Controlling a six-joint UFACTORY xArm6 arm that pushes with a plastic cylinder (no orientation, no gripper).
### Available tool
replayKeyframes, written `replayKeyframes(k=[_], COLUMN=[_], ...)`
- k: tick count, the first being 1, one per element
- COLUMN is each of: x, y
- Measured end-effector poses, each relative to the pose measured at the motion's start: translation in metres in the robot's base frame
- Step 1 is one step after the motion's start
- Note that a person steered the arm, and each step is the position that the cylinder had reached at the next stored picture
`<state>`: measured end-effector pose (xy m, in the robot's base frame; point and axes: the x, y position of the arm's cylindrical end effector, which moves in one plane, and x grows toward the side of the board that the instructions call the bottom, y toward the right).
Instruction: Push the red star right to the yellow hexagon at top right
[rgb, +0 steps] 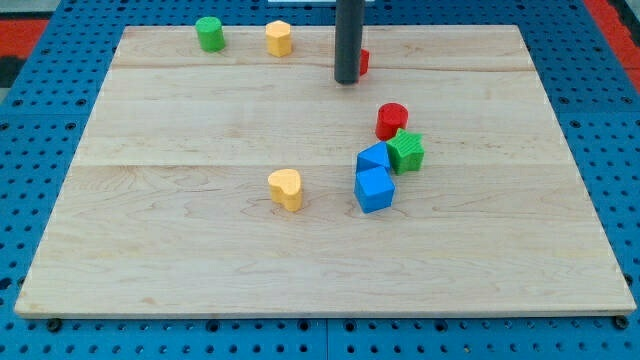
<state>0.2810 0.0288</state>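
A: Judging by its look, the red star (362, 61) is taken to be a small, light, rigid block, probably plastic, that should slide readily on the smooth wooden worktop (180, 240). Nothing fragile is suggested.

B: Where is it found?

A: Near the top edge of the worktop, to the right of the yellow hexagon (279, 38) and clearly apart from it. Only a sliver of red is seen, because the dark rod stands in front of it; its star shape cannot be confirmed from what shows.

B: And the pincer?

A: None is fitted, so no open or closed state can be told. Only my tip (347, 80) is present, set against the star's left side, between the star and the hexagon, or so it appears.

B: Where should contact be made?

A: It cannot be grasped, only pushed. Since the hexagon lies to the star's left, contact on the star's right face would seem called for, centred so that the points do not make it spin away.

B: Anything else near the hexagon?

A: A green cylinder (209, 33) to its left. Well below and right of the hexagon, a red cylinder (392, 120), a green star (406, 151) and two blue blocks (374, 178) are clustered; a yellow heart (286, 188) lies directly below the hexagon.

B: Any writing or brand?

A: None can be read anywhere.
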Motion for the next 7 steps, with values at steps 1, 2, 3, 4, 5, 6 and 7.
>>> replayKeyframes(k=[1, 2, 3, 4, 5, 6, 7], x=[-0.010, -0.015, -0.019, -0.020, -0.021, -0.033, -0.030], y=[-0.003, 0.000, 0.031, 0.035, 0.035, 0.035, 0.036])
